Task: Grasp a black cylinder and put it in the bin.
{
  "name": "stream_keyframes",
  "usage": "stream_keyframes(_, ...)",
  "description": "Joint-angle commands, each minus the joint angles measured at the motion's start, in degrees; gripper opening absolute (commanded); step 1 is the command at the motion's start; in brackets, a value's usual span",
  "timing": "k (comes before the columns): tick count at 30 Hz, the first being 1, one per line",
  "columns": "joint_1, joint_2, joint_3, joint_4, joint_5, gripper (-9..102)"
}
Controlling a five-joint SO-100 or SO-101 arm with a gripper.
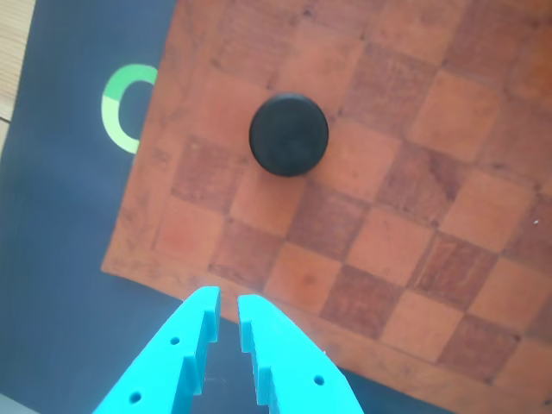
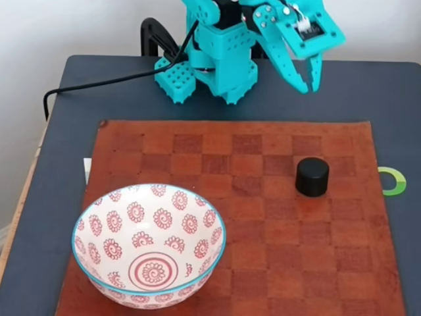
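- The landmark here is the leather chessboard mat (image 2: 263, 217), a reddish-brown checkered sheet lying flat on the dark table (image 2: 39, 217).
- The black cylinder (image 2: 312, 176) stands upright on the mat, toward the mat's right side in the fixed view and in its far half, touching nothing else.
- In the other view the black cylinder (image 1: 289, 134) sits on the mat near one corner region, its flat round top facing the camera, straddling light and dark squares.
- The bin (image 2: 148, 245), a white bowl with red spiral-flower motifs, a red ring at its centre and a blue rim, rests on the mat's near left corner in the fixed view, well apart from the cylinder.
- The bin holds nothing.
- The gripper (image 2: 310, 84) hangs in the air beyond the mat's far edge, above the table, its turquoise fingers pointing downward with only a narrow gap between the tips; it grips nothing.
- In the other view the gripper (image 1: 228, 307) enters from the bottom edge, its two fingertips almost together just off the mat's edge, over the dark table, well apart from the cylinder.
- The turquoise arm base (image 2: 210, 62) stands on the table behind the mat's far edge, left of the gripper in the fixed view.
- A black cable (image 2: 99, 83) runs from the base leftward across the table.
- A green ring mark (image 2: 393, 182) lies on the table just beside the mat's right edge in the fixed view, near the cylinder's row.
- A small white slip (image 2: 86, 170) peeks out at the mat's left edge.
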Motion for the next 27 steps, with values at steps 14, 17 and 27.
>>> stream_keyframes(14, 0.35, -34.45, -19.25, -0.62, -0.26, 14)
stream_keyframes(17, 0.35, -39.99, -23.38, -0.62, -0.35, 18)
stream_keyframes(27, 0.09, -53.61, -33.66, -0.62, -0.35, 31)
